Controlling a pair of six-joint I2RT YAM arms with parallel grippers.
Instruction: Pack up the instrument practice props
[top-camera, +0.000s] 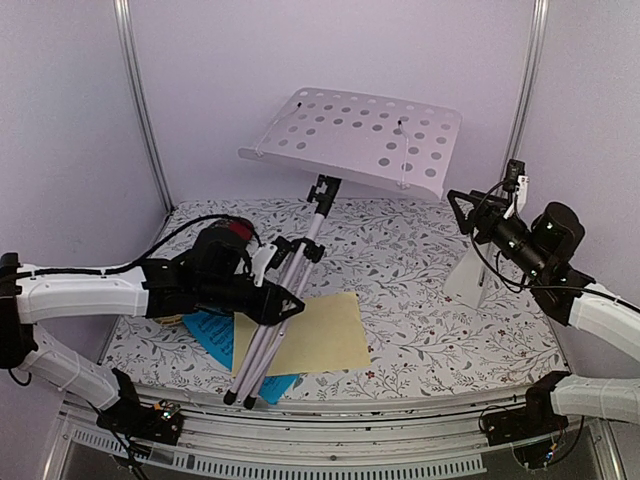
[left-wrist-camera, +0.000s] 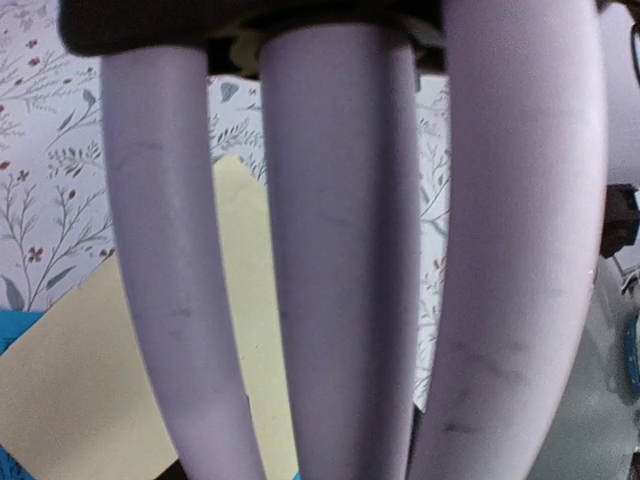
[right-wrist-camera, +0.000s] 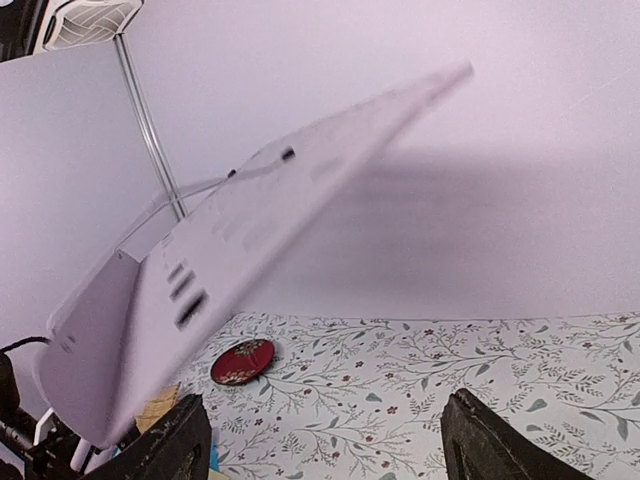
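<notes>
In the top view, the left gripper (top-camera: 272, 297) is seen clamped on the folded silver tripod legs (top-camera: 257, 352) of the music stand, about halfway along them. The three legs (left-wrist-camera: 340, 250) fill the left wrist view, bunched side by side. The stand is held tilted: its feet are set near the table's front edge at 6 o'clock, and its white perforated music-stand desk (top-camera: 355, 135) is raised towards 12 o'clock, above the floral-patterned table cover (top-camera: 430, 320).

The right gripper (top-camera: 463, 212) is held in the air at 2 o'clock, just beside the right edge of the desk and apart from it. In the right wrist view its dark fingers (right-wrist-camera: 175, 445) are seen spread wide with nothing between them (right-wrist-camera: 325, 445). The desk (right-wrist-camera: 230, 260) is seen blurred at 10 o'clock in that view.

A pale-yellow music sheet (top-camera: 320, 335) is laid flat under the legs at 6 o'clock, overlapping a blue music sheet (top-camera: 212, 335) at 7 o'clock. Both are also seen behind the legs in the left wrist view (left-wrist-camera: 80, 380). The white pyramid metronome (top-camera: 468, 278) is stood upright at 3 o'clock, partly hidden by the right arm. A round red dish (top-camera: 238, 229) is seen at 10 o'clock, behind the left arm (right-wrist-camera: 242, 361).
</notes>
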